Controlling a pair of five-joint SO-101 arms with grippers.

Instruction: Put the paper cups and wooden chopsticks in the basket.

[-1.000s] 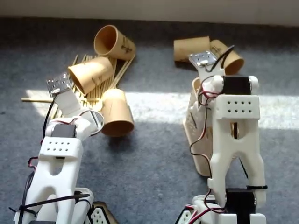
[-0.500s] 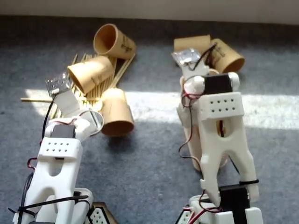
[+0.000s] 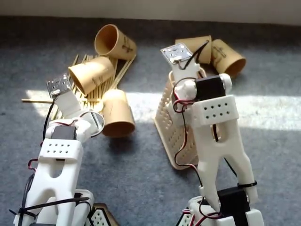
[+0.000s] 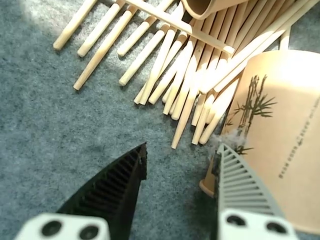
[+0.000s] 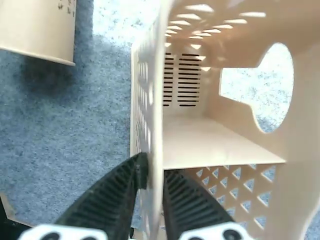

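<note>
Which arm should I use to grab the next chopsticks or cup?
Left. The left gripper hangs open right beside the chopsticks and a paper cup. The right gripper is shut on the wall of the basket, so it seems occupied.

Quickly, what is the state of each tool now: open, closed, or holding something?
Left tool: open, holding nothing.
Right tool: closed on a wall of the basket.
</note>
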